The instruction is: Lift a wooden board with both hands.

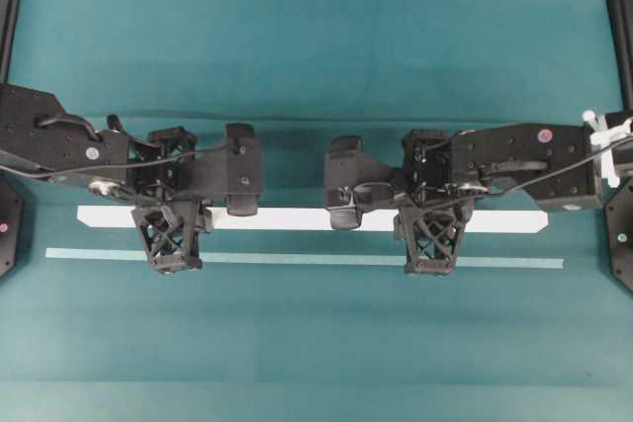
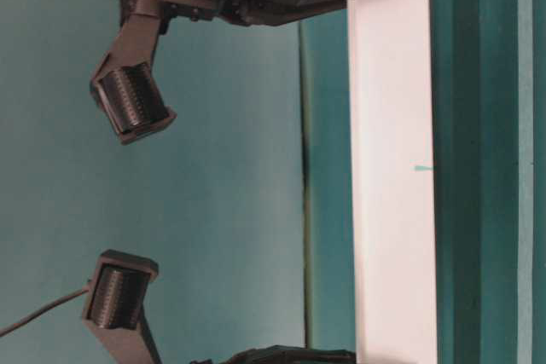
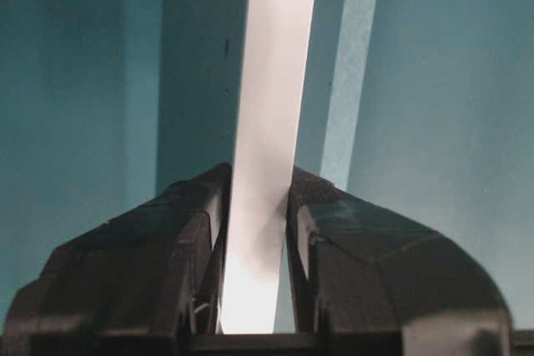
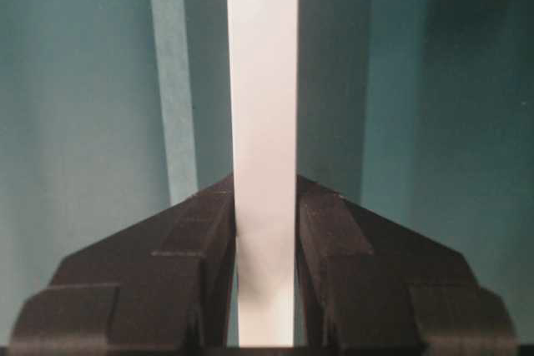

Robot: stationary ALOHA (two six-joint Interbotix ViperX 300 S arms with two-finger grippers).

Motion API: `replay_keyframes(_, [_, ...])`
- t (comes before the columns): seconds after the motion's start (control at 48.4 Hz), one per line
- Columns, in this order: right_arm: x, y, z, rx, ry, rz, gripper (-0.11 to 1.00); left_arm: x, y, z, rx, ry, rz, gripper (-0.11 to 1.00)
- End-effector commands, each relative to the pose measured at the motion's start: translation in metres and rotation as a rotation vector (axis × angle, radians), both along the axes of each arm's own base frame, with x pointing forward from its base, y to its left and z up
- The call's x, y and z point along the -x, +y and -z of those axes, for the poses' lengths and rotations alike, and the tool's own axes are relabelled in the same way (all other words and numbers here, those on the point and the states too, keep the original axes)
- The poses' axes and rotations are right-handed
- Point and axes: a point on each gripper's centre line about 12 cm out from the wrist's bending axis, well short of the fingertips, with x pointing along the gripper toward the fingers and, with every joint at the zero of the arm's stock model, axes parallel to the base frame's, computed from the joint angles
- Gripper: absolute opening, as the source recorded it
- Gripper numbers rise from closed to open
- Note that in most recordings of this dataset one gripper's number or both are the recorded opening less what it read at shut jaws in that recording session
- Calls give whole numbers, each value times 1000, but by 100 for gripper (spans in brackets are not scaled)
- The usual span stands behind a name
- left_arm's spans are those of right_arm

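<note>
The wooden board lies lengthwise across the teal table, parallel to and just beside a thin pale teal strip, with the 2 grippers spaced along its length. The left gripper is pinching the wooden board near its left end, with both fingers pressed against the board's long edges in the left wrist view. The right gripper is likewise clamped on the wooden board toward its right end, its fingers touching both edges in the right wrist view.
</note>
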Motion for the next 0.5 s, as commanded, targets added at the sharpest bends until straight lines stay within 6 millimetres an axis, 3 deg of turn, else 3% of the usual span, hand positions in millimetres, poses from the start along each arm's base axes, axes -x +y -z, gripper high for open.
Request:
replay_keyframes(0.0, [0,7,6,-3,-2,-17,22,-2,-1,-1,2,-11,-9,17])
replay_keyframes(0.476, [4,15,25,-14,-14,-22,22,-6,-20,26,31,-11,-37,17])
